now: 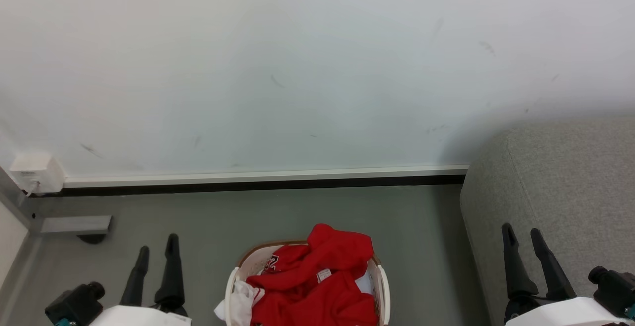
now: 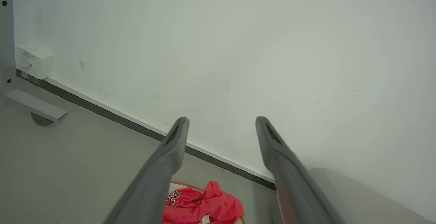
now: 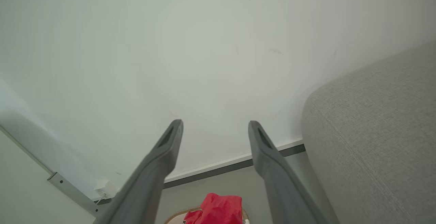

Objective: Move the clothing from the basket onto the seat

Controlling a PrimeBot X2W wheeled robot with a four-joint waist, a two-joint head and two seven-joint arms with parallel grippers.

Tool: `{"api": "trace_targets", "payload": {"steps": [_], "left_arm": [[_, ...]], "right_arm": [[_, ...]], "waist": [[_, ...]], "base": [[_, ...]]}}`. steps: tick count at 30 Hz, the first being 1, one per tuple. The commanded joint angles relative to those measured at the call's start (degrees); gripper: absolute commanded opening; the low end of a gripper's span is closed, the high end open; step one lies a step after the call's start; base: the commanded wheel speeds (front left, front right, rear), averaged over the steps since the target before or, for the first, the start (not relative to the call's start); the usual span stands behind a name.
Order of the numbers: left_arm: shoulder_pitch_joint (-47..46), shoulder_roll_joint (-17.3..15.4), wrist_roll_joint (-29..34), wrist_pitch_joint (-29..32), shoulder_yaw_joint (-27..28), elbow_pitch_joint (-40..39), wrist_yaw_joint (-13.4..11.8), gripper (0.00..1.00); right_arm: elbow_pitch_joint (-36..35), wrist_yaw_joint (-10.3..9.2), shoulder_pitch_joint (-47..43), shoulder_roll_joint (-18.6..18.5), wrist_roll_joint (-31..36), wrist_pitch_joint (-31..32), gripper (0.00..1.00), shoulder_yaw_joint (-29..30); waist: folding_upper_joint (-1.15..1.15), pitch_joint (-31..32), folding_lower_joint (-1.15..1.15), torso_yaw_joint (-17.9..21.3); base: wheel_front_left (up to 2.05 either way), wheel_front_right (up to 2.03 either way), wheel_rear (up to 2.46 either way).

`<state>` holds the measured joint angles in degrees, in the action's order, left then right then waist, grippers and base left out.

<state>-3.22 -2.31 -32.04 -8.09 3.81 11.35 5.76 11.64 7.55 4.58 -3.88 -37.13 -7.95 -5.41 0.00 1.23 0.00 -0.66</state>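
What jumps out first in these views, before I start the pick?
The bright red clothing catches the eye first, heaped in the white laundry basket at the bottom centre of the head view, on the grey floor. To its right rises the large light grey sofa, nothing on the part in view, against a bare white wall.

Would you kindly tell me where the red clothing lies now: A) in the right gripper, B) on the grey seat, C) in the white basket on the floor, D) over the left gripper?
C: the clothing is heaped in the basket, with the left gripper and right gripper open, holding nothing.
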Motion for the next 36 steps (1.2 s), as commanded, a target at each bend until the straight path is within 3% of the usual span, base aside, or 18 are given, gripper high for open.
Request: {"api": "trace_targets", "payload": {"steps": [1, 36], "left_arm": [[-0.22, -0.51, 1.77, -0.33, 0.14, -0.45, 0.01, 1.0], [0.29, -0.7, 19.84, -4.97, -0.34, -0.32, 0.08, 1.0]], "right_arm": [[-0.37, -0.06, 1.25, -0.67, 1.59, -0.48, 1.0, -0.14], [0.16, -0.1, 1.51, -0.8, 17.24, -5.1, 1.0, -1.67]], "waist": [[0.0, 0.04, 0.0, -0.01], [0.0, 0.62, 0.0, 0.02]], "base": [[0.0, 0.0, 0.0], [0.0, 0.0, 0.0]]}}
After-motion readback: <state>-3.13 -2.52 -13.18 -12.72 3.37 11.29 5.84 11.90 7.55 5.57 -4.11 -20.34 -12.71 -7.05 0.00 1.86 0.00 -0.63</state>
